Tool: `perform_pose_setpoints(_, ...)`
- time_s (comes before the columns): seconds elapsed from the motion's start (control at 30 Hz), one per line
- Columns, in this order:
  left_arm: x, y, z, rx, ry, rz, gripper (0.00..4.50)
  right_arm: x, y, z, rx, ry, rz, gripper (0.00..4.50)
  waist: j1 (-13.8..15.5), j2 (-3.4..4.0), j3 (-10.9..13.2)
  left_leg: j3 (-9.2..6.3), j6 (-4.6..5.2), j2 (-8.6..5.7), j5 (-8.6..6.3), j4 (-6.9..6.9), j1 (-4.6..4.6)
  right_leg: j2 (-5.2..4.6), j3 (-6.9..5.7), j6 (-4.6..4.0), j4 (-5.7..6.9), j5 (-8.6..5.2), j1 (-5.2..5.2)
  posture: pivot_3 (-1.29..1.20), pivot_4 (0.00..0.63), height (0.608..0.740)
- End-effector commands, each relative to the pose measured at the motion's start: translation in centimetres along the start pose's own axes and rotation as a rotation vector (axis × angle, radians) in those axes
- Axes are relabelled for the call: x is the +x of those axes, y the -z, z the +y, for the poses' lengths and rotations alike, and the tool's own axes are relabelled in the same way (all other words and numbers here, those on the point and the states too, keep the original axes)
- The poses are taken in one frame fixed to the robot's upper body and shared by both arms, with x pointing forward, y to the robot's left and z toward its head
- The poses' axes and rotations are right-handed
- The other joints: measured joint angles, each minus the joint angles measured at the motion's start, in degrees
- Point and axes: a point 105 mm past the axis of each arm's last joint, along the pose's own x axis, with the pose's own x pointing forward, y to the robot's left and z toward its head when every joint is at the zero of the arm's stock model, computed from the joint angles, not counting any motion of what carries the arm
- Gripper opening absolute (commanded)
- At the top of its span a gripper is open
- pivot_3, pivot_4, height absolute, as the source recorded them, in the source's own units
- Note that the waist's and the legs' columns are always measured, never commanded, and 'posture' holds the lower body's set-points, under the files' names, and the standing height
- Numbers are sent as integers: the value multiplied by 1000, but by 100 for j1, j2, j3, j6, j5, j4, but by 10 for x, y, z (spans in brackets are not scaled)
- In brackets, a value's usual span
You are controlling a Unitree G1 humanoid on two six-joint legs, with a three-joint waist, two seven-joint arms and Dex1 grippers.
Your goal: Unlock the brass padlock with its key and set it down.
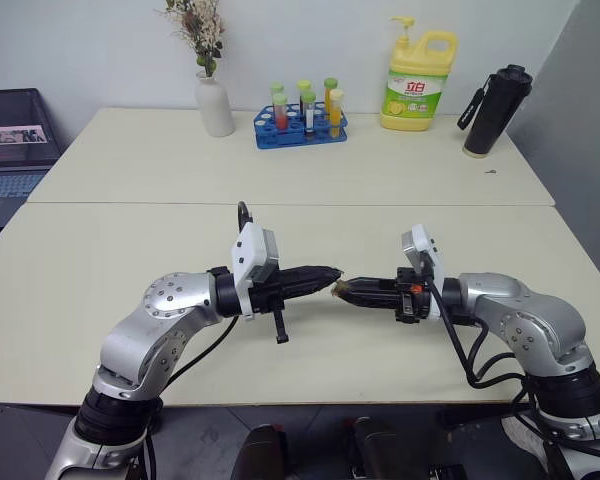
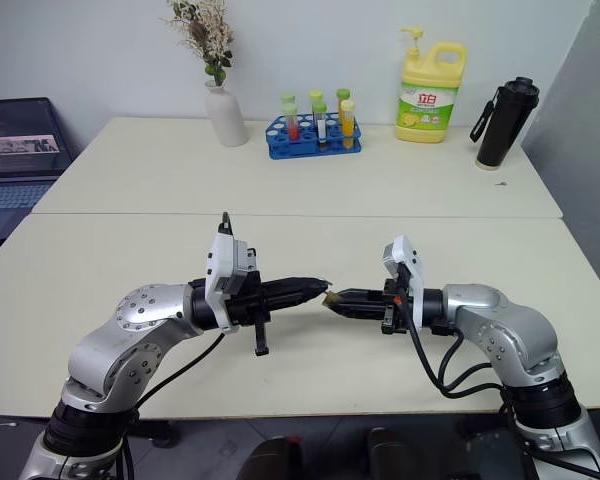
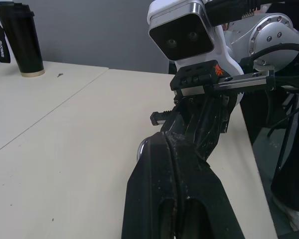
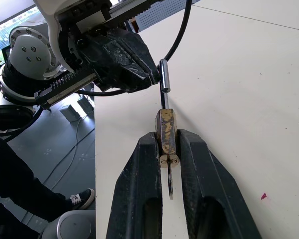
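Above the front table, my two grippers meet tip to tip. The brass padlock (image 4: 166, 127) sits upright between the pads of my right gripper (image 4: 168, 142), which is shut on its golden body. Its silver shackle (image 4: 163, 82) reaches away to my left gripper (image 4: 152, 77), whose fingers are shut with their tips on the shackle's bend. The key (image 4: 170, 185) hangs from the lock's underside, in the gap between the right fingers. From the head, the lock is a small gold speck (image 1: 337, 288) between the left gripper (image 1: 330, 273) and right gripper (image 1: 344, 291).
On the far table stand a white vase with dried flowers (image 1: 215, 103), a blue rack of test tubes (image 1: 302, 125), a yellow detergent bottle (image 1: 418, 85) and a black flask (image 1: 493, 110). A laptop (image 1: 15, 140) sits at the far left. A seam (image 1: 280, 204) joins the tables.
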Motion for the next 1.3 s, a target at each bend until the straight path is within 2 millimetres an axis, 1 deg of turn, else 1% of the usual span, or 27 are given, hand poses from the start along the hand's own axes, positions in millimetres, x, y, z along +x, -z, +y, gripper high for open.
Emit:
perform_pose_setpoints(0.03, -13, -11, 6, 120, -52, 24, 0, -4, -4, 2, -35, 5, 3, 158, -5, 0, 0, 0, 0, 0, 0, 0, 0, 0, 0, 0, 0, 0, 0, 0, 150, 740)
perform_pose_setpoints(0.07, -21, -12, 8, 166, -73, 38, 0, -5, -2, 0, -25, 15, 23, 158, -10, 1, 1, 0, 0, 1, 0, -1, 1, 0, 0, 0, 0, 0, 0, 0, 150, 740)
perform_pose_setpoints(0.13, -34, -7, 10, 302, -85, 117, 0, -8, 2, -3, -11, 23, 58, 158, -18, 1, 1, 2, 0, 3, 0, -3, 2, 0, 3, -1, 0, -1, -4, 0, 150, 740)
perform_pose_setpoints(0.17, -40, -1, 9, 369, -70, 171, 0, -9, 4, -4, 0, 23, 75, 158, -16, 1, 1, 3, 0, 3, 0, -4, 1, 0, 4, -3, 0, -1, -4, 0, 150, 740)
perform_pose_setpoints(0.23, -54, 18, 6, 503, -22, 283, 379, -9, 7, -5, 25, 14, 109, 158, -14, 2, 1, 3, 0, 3, 0, -6, 2, -1, 4, -6, 0, -3, -5, 0, 150, 740)
perform_pose_setpoints(0.27, -58, 25, 4, 549, 2, 318, 619, -9, 8, -6, 36, 10, 122, 158, -11, 3, 2, 6, 0, 3, 0, -8, 4, -5, 5, -9, -1, -5, -5, 0, 150, 740)
perform_pose_setpoints(0.33, -64, 38, 2, 637, 52, 376, 1252, -6, 10, -6, 63, 0, 150, 158, -2, 5, 3, 7, 0, 4, 0, -7, 4, -16, 4, -12, -1, -6, -6, 0, 150, 740)
perform_pose_setpoints(0.4, -64, 46, -5, 673, 91, 385, 1901, -2, 15, -7, 99, -16, 196, 158, -1, 5, 3, 9, 0, 3, 0, -7, 2, -22, 3, -12, -1, -6, -8, 0, 150, 740)
perform_pose_setpoints(0.53, -63, 53, -12, 720, 120, 369, 3213, 7, 23, -6, 168, -42, 271, 158, 5, 5, 3, 12, 0, 3, 0, -7, -3, -30, 4, -11, -2, -6, -11, 0, 150, 740)
perform_pose_setpoints(0.63, -64, 55, -13, 723, 109, 358, 4204, 14, 27, -6, 195, -59, 308, 158, 3, 5, 3, 11, 1, 3, 0, -8, -5, -31, 2, -11, -2, -6, -13, 0, 150, 740)
perform_pose_setpoints(0.77, -66, 57, -15, 708, 104, 351, 4245, 25, 35, -17, 207, -25, 358, 158, -9, 6, 3, 11, 1, 4, -1, -8, -4, -30, 1, -11, 1, -5, -16, 0, 150, 740)
perform_pose_setpoints(0.93, -67, 61, -20, 703, 115, 356, 4245, 29, 43, -27, 258, 10, 385, 158, -12, 6, 4, 11, 1, 5, -1, -8, -7, -30, 0, -11, 1, -6, -18, 0, 150, 740)
perform_pose_setpoints(1.07, -65, 63, -21, 693, 103, 347, 4245, 29, 55, -40, 258, 86, 427, 158, -11, 6, 4, 11, 1, 4, -1, -8, -7, -31, 0, -11, 1, -5, -17, 0, 150, 740)
perform_pose_setpoints(1.13, -64, 64, -22, 687, 103, 343, 4245, 27, 57, -44, 242, 102, 439, 894, -11, 6, 4, 10, 1, 4, 0, -7, -7, -31, 0, -11, 1, -5, -17, 0, 150, 740)
perform_pose_setpoints(1.17, -63, 64, -23, 685, 102, 340, 4245, 27, 57, -45, 234, 105, 441, 1151, -12, 6, 4, 11, 1, 4, 0, -7, -6, -31, 0, -11, 1, -5, -17, 0, 150, 740)
perform_pose_setpoints(1.3, -59, 64, -23, 654, 79, 316, 4245, 22, 53, -48, 183, 124, 442, 2576, -13, 6, 3, 9, 1, 5, 0, -7, -4, -30, -2, -10, 3, -5, -16, 0, 150, 740)
